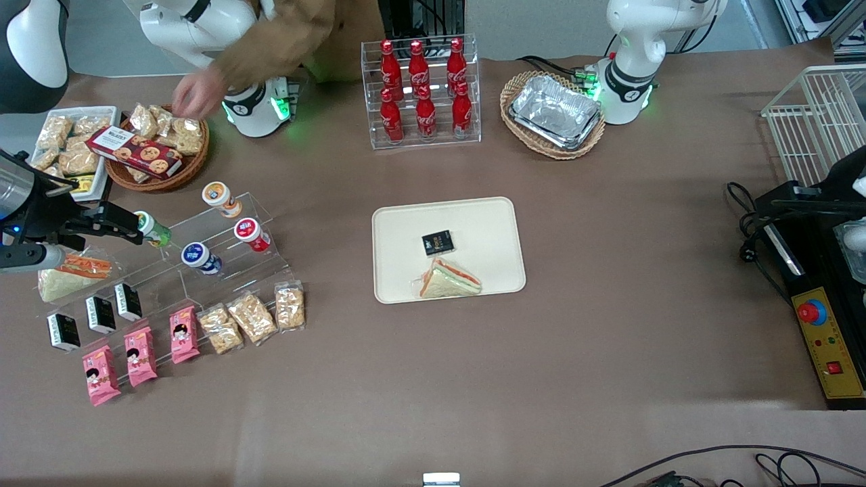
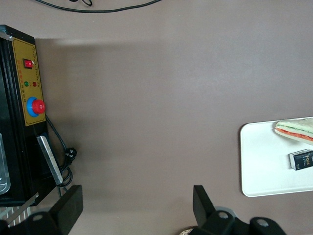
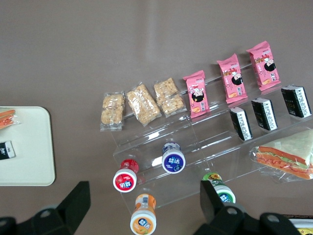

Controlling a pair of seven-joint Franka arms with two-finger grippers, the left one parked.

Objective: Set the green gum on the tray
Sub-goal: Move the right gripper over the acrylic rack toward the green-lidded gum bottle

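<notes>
The green gum (image 1: pixel 154 230) is a small green bottle with a white lid, lying on the top step of a clear stepped stand (image 1: pixel 223 270) toward the working arm's end of the table. It also shows in the right wrist view (image 3: pixel 219 188), partly hidden by one finger (image 3: pixel 213 201). My gripper (image 1: pixel 125 223) hovers open and empty over the stand, both fingertips high above the gum's lid. In the wrist view the gripper (image 3: pixel 145 205) spans the orange bottle. The cream tray (image 1: pixel 487 223) lies mid-table and also shows in the right wrist view (image 3: pixel 24 161).
Orange (image 1: pixel 220 199), red (image 1: pixel 252 234) and blue (image 1: pixel 200 258) bottles share the stand with snack packs. A sandwich (image 1: pixel 448 280) and a black packet (image 1: pixel 438 243) lie on the tray. A person's hand (image 1: pixel 196 91) reaches over a snack basket (image 1: pixel 160 177). A cola rack (image 1: pixel 421 91) stands farther back.
</notes>
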